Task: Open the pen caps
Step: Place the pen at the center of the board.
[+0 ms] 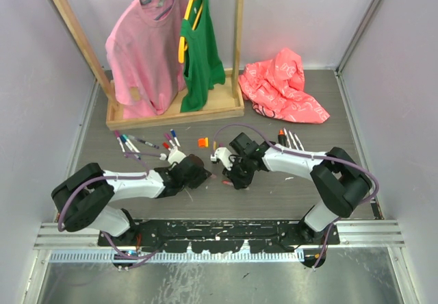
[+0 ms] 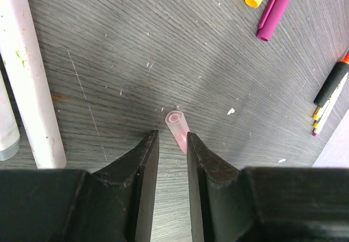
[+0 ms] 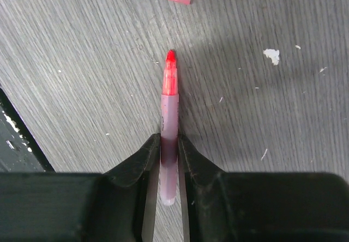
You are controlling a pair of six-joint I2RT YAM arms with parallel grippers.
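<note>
Pen cap [image 2: 178, 127], pink, lay mid table [image 2: 163, 46] by our released left gripper [image 2: 170, 144], looking light and slick, so we'd pinch its sides; our right gripper [image 3: 170, 144] clenched the bare pen [image 3: 169, 103].

1. The top camera looked down from above and behind the arm bases, taking in the whole table [image 1: 274, 201] and the clothes rack [image 1: 174, 109] beyond.
2. The left wrist camera sat close over the boards, facing out past the left gripper [image 2: 170, 138].
3. The right wrist camera looked equally close past the right gripper [image 3: 169, 141] along a red-tipped pen [image 3: 169, 100].
4. Both wrist views caught a pink cap [image 2: 177, 126] on the mid-table patch, central in the top view.
</note>
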